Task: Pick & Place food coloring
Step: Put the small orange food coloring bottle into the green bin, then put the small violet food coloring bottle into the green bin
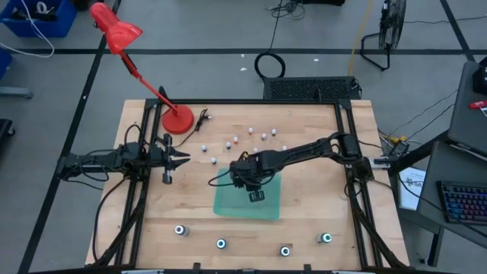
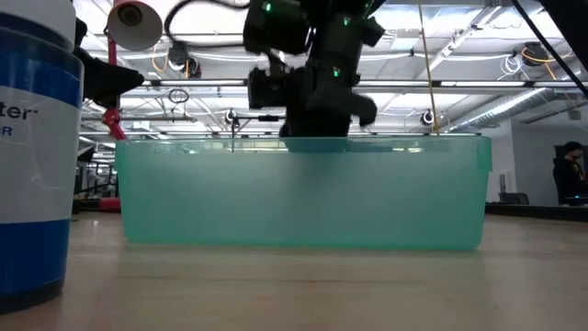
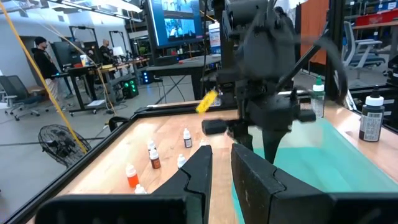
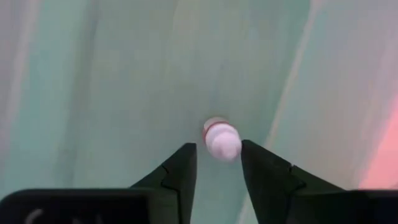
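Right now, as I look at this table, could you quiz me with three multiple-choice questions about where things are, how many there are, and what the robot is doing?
1. Where is the right tool?
A. Beside the red lamp
B. Over the green tub
C. Off the table

2. How many dark round bottles stand along the table's near edge?
A. Two
B. Four
C. Seven

3. How are the right tool's fingers?
A. Apart, with a small bottle between them
B. Closed on a lamp
C. Closed on nothing

Answers:
1. B: the high view shows the right tool above the green tub, while the left tool waits at the table's left side.
2. B: four dark round bottles show there.
3. A: its fingers stand apart around a small bottle.
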Controlling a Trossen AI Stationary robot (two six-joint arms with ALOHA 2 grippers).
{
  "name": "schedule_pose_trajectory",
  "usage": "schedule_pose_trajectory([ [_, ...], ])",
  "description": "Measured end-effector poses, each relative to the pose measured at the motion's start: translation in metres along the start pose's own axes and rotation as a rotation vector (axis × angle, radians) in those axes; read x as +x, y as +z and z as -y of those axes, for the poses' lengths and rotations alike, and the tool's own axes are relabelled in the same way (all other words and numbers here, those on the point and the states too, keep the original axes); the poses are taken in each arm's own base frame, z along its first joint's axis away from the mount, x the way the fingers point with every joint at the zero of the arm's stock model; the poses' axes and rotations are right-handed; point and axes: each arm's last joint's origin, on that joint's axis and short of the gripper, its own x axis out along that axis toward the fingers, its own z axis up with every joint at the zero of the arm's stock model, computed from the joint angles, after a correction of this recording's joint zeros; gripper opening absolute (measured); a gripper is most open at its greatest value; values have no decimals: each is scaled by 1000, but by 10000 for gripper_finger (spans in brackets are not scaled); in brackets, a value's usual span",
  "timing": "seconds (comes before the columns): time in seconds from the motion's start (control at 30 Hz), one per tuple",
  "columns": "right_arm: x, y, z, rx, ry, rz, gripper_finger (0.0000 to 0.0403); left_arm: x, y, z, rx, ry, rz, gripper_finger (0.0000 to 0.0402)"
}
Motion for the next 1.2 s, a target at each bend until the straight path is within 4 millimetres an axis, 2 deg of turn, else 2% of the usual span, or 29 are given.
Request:
schedule_pose_trajectory([
  [0.17, -22, 1, -1, -4, -67, 27, 134, 0, 0, 0, 0, -1, -1, 67],
  [0.3, -56, -1, -1, 7, -163, 58, 136, 0, 0, 0, 0, 0, 0, 67],
  [0.4, -82, -5, 2, 82, -271, 87, 137, 0, 0, 0, 0, 0, 0, 67],
  [0.53, -116, -17, 10, 150, -379, 95, 142, 0, 0, 0, 0, 0, 0, 67],
  [0.63, -127, -33, 22, 214, -423, 86, 148, 0, 0, 0, 0, 0, 0, 67],
  [0.77, -126, -63, 47, 309, -463, 44, 158, 0, 0, 0, 0, 0, 0, 67],
  [1.0, -99, -120, 87, 431, -462, -119, 174, 0, 0, 0, 0, 0, 0, 67],
  [1.2, -78, -142, 99, 487, -354, -120, 178, 0, 0, 0, 0, -1, 0, 67],
])
